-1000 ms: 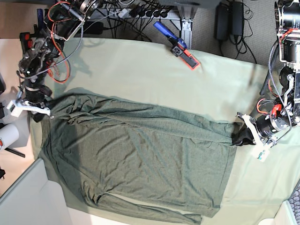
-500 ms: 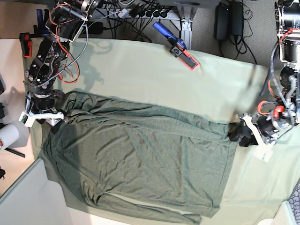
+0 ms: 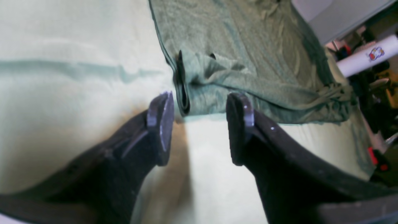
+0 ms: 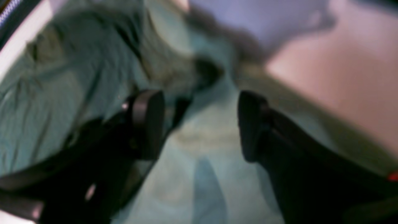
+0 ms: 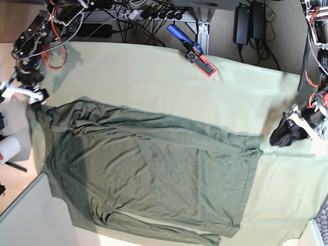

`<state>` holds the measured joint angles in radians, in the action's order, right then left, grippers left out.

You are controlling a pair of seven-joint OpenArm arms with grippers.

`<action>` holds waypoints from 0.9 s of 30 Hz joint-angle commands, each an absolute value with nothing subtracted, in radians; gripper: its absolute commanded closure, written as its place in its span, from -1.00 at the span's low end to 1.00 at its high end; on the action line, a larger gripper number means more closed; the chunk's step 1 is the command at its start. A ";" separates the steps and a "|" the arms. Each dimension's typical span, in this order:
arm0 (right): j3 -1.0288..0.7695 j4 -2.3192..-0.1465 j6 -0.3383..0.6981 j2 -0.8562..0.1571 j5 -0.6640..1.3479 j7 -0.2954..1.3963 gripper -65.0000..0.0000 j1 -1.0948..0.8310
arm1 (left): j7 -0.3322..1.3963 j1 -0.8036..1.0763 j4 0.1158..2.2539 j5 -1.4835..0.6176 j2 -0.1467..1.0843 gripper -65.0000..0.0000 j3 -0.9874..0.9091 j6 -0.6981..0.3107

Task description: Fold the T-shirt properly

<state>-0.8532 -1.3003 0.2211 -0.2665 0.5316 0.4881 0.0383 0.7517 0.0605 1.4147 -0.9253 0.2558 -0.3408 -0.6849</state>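
The dark olive T-shirt [image 5: 154,174] lies on the light-green table cloth [image 5: 154,77] with its back edge folded over and rumpled, sleeves out at the left and bottom. My left gripper [image 5: 283,137] is open and empty, just off the shirt's right corner. In the left wrist view its fingers stand apart [image 3: 199,124], with the shirt's hemmed corner [image 3: 186,99] just ahead of them and the shirt [image 3: 242,46] beyond. My right gripper [image 5: 31,96] is at the table's far left edge, off the shirt's upper left corner. In the blurred right wrist view it is open [image 4: 199,124] and empty over the cloth.
A blue and red tool [image 5: 193,51] lies at the back of the table. A white roll [image 5: 7,148] stands off the left edge and also shows in the left wrist view [image 3: 367,57]. Cables and power bricks [image 5: 251,23] are behind the table. A white panel [image 5: 31,215] is at the front left.
Both grippers have let go of the shirt's ends and drawn back: the left one to the right, the right one up and to the left. The shirt's back edge is still bunched in folds.
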 commanded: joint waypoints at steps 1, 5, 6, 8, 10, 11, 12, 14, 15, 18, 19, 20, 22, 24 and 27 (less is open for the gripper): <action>-0.855 -1.294 0.233 -0.290 0.545 0.464 -0.14 0.055 | 0.735 0.054 1.432 -0.954 0.248 0.05 -0.342 -0.698; -0.845 -1.164 0.236 -0.291 0.566 0.405 -0.14 0.108 | 0.745 0.056 1.423 -0.952 0.195 0.05 -0.342 -0.698; -0.841 -1.129 0.256 -0.290 0.566 0.404 -0.14 0.127 | 0.745 0.056 1.418 -0.952 0.185 0.05 -0.342 -0.698; -0.831 -1.071 0.310 -0.290 0.571 0.404 -0.14 0.165 | 0.745 0.055 1.405 -0.951 0.168 0.04 -0.342 -0.698; -0.812 -1.039 0.315 -0.290 0.585 0.405 -0.14 0.197 | 0.744 0.055 1.394 -0.940 0.152 0.02 -0.343 -0.698; -0.801 -1.029 0.315 -0.289 0.587 0.406 -0.14 0.211 | 0.735 0.055 1.394 -0.920 0.144 0.02 -0.343 -0.698; -0.790 -1.028 0.315 -0.287 0.587 0.410 -0.14 0.223 | 0.725 0.055 1.394 -0.901 0.136 0.02 -0.343 -0.686; -0.761 -1.028 0.315 -0.285 0.584 0.425 -0.14 0.239 | 0.716 0.055 1.394 -0.884 0.123 0.02 -0.343 -0.665; -0.745 -1.029 0.315 -0.285 0.585 0.427 -0.14 0.242 | 0.712 0.053 1.394 -0.869 0.116 0.02 -0.343 -0.657; -0.706 -1.029 0.315 -0.284 0.584 0.427 -0.14 0.242 | 0.692 0.051 1.394 -0.838 0.105 0.02 -0.343 -0.625; -0.701 -1.029 0.315 -0.281 0.584 0.427 -0.14 0.242 | 0.689 0.049 1.394 -0.827 0.099 0.02 -0.343 -0.611; -0.697 -1.029 0.315 -0.279 0.584 0.427 -0.14 0.243 | 0.683 0.047 1.394 -0.813 0.093 0.02 -0.343 -0.603; -0.696 -1.029 0.315 -0.275 0.583 0.427 -0.14 0.242 | 0.650 0.044 1.393 -0.766 0.077 0.02 -0.343 -0.576; -0.696 -1.029 0.315 -0.274 0.579 0.427 -0.14 0.239 | 0.622 0.037 1.393 -0.724 0.062 0.02 -0.343 -0.547; -0.696 -1.029 0.316 -0.274 0.575 0.428 -0.14 0.237 | 0.620 0.010 1.391 -0.673 0.043 0.02 -0.343 -0.516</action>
<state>-0.6979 -1.0180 0.2966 -0.2630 0.5758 0.4236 0.2264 0.6315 0.0273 1.3804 -0.6621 0.0395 -0.3416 -0.5194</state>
